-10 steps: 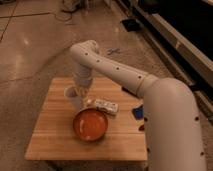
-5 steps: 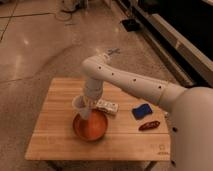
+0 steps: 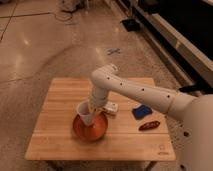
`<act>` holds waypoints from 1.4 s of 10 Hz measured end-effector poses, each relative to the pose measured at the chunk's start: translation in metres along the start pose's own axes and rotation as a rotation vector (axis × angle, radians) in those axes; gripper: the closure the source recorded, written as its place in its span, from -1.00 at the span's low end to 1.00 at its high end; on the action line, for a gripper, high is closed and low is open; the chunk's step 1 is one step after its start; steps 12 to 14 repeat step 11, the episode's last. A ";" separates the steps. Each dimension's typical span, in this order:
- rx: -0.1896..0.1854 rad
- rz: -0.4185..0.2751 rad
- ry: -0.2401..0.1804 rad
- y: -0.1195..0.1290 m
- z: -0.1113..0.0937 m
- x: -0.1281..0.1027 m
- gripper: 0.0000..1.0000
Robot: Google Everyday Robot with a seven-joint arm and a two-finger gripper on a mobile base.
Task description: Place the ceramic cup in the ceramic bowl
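Observation:
The white ceramic cup [image 3: 83, 113] is in my gripper [image 3: 92, 107], which is opening at the cup's right side. The cup hangs slightly tilted over the left part of the orange-red ceramic bowl [image 3: 96, 130], with its base down at the bowl's rim level. I cannot tell whether the cup touches the bowl. The bowl stands on the wooden table [image 3: 60, 140], near the front middle. My white arm reaches in from the right and bends down over the bowl.
A flat white rectangular box [image 3: 112, 107] lies just behind the bowl on its right. A blue object [image 3: 141, 111] and a dark red object [image 3: 149, 125] lie on the table's right part. Shiny floor surrounds the table; dark shelving runs along the right.
My gripper has carried the cup from the table's left rear, forward and right, to above the bowl and lowered it. The bowl and other items have not moved.

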 end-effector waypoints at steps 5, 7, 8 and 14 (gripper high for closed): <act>0.008 -0.028 0.013 0.012 0.010 -0.001 -0.46; 0.000 -0.042 0.019 0.014 0.008 -0.002 -0.54; -0.007 -0.046 0.019 0.016 0.005 -0.003 -0.54; -0.012 -0.050 0.004 0.018 -0.005 -0.007 -0.54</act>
